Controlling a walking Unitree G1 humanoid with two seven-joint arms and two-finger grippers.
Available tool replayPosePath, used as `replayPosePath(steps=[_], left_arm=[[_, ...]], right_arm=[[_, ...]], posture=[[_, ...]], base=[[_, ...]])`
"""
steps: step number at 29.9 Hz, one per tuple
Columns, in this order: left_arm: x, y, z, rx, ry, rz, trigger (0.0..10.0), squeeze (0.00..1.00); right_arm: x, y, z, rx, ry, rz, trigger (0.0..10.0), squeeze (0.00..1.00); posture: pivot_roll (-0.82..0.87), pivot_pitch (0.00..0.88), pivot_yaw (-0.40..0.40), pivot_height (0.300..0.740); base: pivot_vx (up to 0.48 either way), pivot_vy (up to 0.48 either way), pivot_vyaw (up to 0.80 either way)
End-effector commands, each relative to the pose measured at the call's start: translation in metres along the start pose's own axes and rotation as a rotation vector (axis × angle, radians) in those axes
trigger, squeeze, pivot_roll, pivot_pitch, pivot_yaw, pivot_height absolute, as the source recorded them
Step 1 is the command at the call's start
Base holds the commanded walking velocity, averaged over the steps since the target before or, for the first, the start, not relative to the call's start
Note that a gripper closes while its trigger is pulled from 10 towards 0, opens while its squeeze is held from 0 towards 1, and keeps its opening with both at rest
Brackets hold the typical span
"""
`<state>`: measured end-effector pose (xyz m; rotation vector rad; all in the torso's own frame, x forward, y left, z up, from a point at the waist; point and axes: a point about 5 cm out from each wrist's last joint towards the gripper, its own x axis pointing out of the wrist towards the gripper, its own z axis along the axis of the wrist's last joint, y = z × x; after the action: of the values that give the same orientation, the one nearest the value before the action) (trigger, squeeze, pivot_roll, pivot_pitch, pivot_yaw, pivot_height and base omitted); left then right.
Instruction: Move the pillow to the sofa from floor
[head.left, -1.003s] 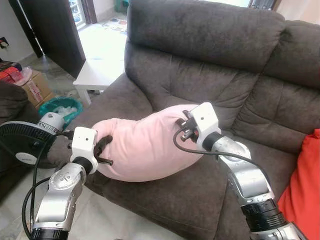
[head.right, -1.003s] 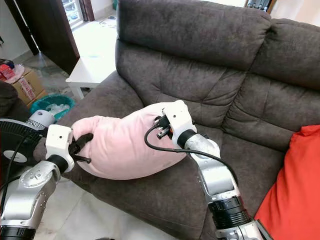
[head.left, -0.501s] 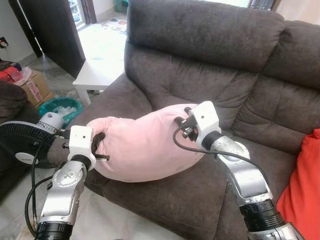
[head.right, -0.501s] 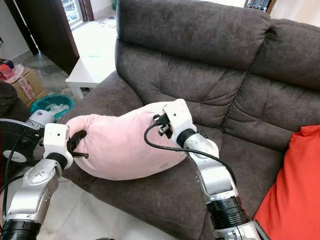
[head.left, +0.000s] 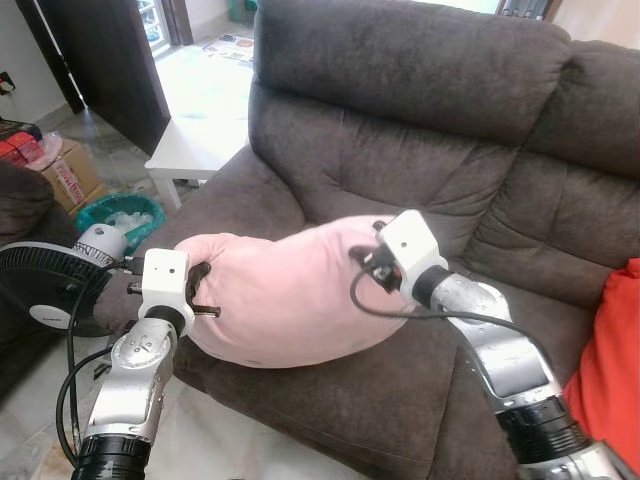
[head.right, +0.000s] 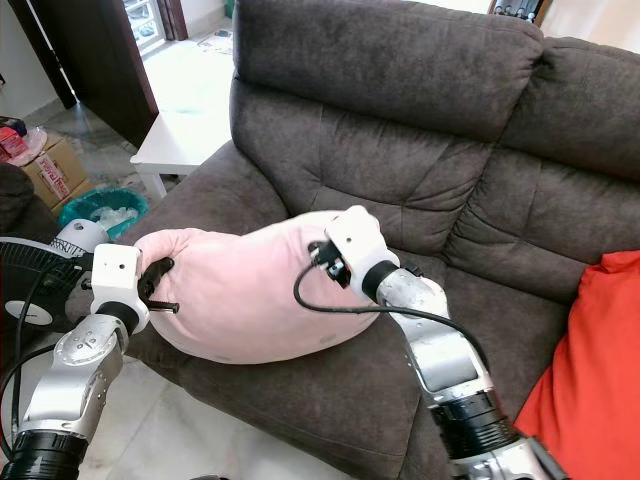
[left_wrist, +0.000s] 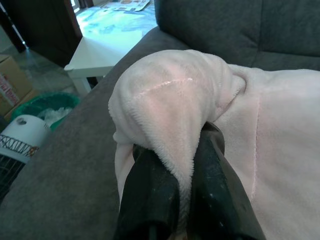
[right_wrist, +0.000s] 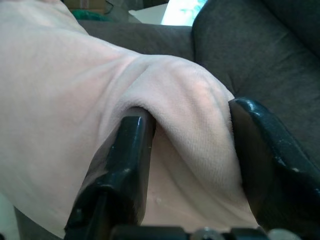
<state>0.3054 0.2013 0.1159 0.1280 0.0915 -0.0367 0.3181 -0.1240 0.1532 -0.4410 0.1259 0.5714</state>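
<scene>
Pillow in transit: the soft pink fleece pillow (head.left: 290, 295) lies along the front edge of the dark grey fabric sofa (head.left: 420, 130), its left end by the sofa's left arm and its underside apparently resting on the seat cushion, with the left gripper (head.left: 198, 292) at one end and the right gripper (head.left: 372, 262) at the other.

Right eye view: the same scene, with an orange cushion (head.right: 590, 350) at the sofa's right edge.

Left wrist view: both black fingers (left_wrist: 150, 190) are pinched tight on a bunched corner of the fleece.

Right wrist view: the two fingers (right_wrist: 127, 165) stand wider, clamping a thick fold.

Judging by how it sags and wrinkles, the pillow is light, limp and unbreakable; gathered corners look like the surest hold.
</scene>
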Motion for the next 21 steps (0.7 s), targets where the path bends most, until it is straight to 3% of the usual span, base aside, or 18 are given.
replayPosePath(steps=[1, 11, 12, 13, 16, 17, 21], left_arm=[[0.002, 0.001, 0.009, 0.023, -0.043, 0.020, 10.0, 0.00], [0.002, 0.003, 0.007, 0.039, -0.040, 0.028, 10.0, 0.00], [0.002, 0.003, 0.007, 0.040, -0.040, 0.028, 10.0, 0.00], [0.002, 0.003, 0.008, 0.041, -0.039, 0.029, 10.0, 0.00], [0.003, 0.002, 0.007, 0.041, -0.039, 0.028, 10.0, 0.00], [0.003, 0.002, 0.007, 0.042, -0.039, 0.029, 10.0, 0.00], [0.002, 0.003, 0.006, 0.044, -0.036, 0.042, 10.0, 0.00]], right_arm=[[0.002, 0.003, -0.001, -0.024, 0.011, 0.020, 10.0, 0.00], [0.000, 0.006, -0.007, -0.083, 0.051, 0.088, 10.0, 0.00], [0.000, 0.005, -0.009, -0.115, 0.064, 0.093, 10.0, 0.55], [-0.001, -0.001, -0.014, -0.148, 0.096, 0.075, 10.0, 1.00], [-0.002, -0.012, -0.018, -0.216, 0.136, 0.017, 10.0, 1.00], [-0.002, -0.019, -0.020, -0.246, 0.155, -0.020, 10.0, 0.00], [-0.004, -0.036, -0.017, -0.172, 0.133, -0.154, 10.0, 0.00]], posture=[[0.13, 0.088, -0.054, 0.740], [0.13, 0.092, -0.054, 0.740], [0.13, 0.092, -0.054, 0.740], [0.13, 0.092, -0.054, 0.740], [0.13, 0.092, -0.054, 0.740], [0.13, 0.092, -0.054, 0.740], [0.13, 0.091, -0.054, 0.740]], base=[[0.000, 0.000, 0.00], [0.000, 0.000, 0.00], [0.000, 0.000, 0.00], [0.000, 0.000, 0.00], [0.000, 0.000, 0.00], [0.000, 0.000, 0.00], [0.000, 0.000, 0.00]])
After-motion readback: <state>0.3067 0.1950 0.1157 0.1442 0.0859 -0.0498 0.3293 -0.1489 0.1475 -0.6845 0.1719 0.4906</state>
